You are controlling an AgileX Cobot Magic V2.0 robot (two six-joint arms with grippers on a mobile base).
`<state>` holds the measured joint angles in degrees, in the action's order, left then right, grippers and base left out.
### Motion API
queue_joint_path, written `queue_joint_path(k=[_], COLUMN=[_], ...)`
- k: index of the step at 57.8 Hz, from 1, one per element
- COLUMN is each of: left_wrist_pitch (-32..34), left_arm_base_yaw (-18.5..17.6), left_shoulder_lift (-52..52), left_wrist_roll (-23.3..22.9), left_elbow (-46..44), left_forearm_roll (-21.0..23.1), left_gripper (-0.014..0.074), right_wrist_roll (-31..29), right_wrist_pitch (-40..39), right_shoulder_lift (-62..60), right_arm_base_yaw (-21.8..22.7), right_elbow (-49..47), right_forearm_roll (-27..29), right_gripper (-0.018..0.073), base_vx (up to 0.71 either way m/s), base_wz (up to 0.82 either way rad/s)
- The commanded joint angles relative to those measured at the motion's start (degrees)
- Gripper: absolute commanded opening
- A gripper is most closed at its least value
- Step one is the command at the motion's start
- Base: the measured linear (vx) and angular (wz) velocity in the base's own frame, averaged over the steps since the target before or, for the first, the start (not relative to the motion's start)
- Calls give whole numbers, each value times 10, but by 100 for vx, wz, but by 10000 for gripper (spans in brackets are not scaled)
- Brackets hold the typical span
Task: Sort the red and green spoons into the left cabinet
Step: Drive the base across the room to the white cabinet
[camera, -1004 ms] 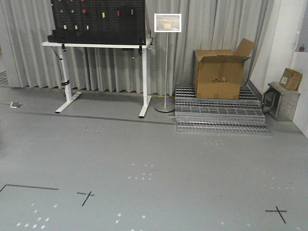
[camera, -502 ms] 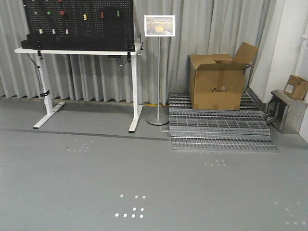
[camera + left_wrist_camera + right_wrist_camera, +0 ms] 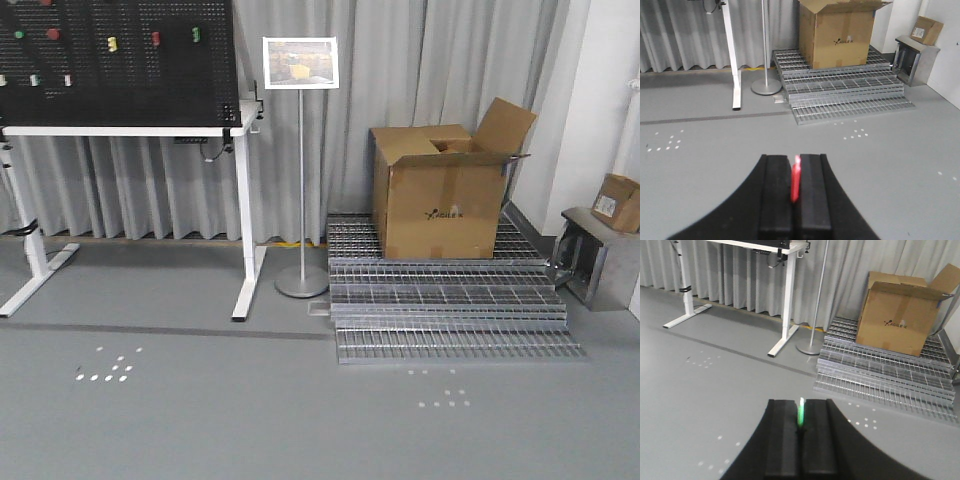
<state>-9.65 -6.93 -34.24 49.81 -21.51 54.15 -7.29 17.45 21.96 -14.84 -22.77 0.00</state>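
In the left wrist view, my left gripper [image 3: 795,159] is shut on the red spoon [image 3: 795,180]; only a thin red sliver shows between the black fingers. In the right wrist view, my right gripper [image 3: 801,402] is shut on the green spoon [image 3: 801,416], seen as a narrow green strip pinched between the pads. Both grippers hang above bare grey floor. The left cabinet is out of view in every frame. Neither arm appears in the front-facing view.
Ahead stands a white-legged table [image 3: 243,250] bearing a black pegboard [image 3: 120,55], beside a sign on a metal stand [image 3: 301,180]. A brown cardboard box [image 3: 440,195] sits on stacked metal grates [image 3: 445,310]. A small metal stand [image 3: 598,255] with a box is at far right.
The whole front-facing view has shifted: table, sign and box have slid left and grown larger, so the base has moved forward and turned right.
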Motion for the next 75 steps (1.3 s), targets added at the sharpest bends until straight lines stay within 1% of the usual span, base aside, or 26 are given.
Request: queue_joint_path(k=[1,39,54,75], left_wrist_pitch=[25,25,25,36], left_arm_base_yaw=[-5,-5,-5,-5], left_shoulder_lift=[0,0,0,0], left_wrist_roll=[0,0,0,0], left_elbow=[-16,-16,-16,-16], left_forearm_roll=[11,11,11,11], left_gripper=[0,0,0,0], right_wrist_roll=[-1,-1,-1,-1], right_wrist_pitch=[-48,-48,-48,-44], right_shoulder_lift=[3,3,3,4], right_arm_base_yaw=[2,2,2,2], right_elbow=[-19,-19,-19,-19], right_forearm_roll=[0,0,0,0], right_gripper=[3,3,3,3], base_vx=[67,66,58,54], base_wz=[-12,-18,-52,-71])
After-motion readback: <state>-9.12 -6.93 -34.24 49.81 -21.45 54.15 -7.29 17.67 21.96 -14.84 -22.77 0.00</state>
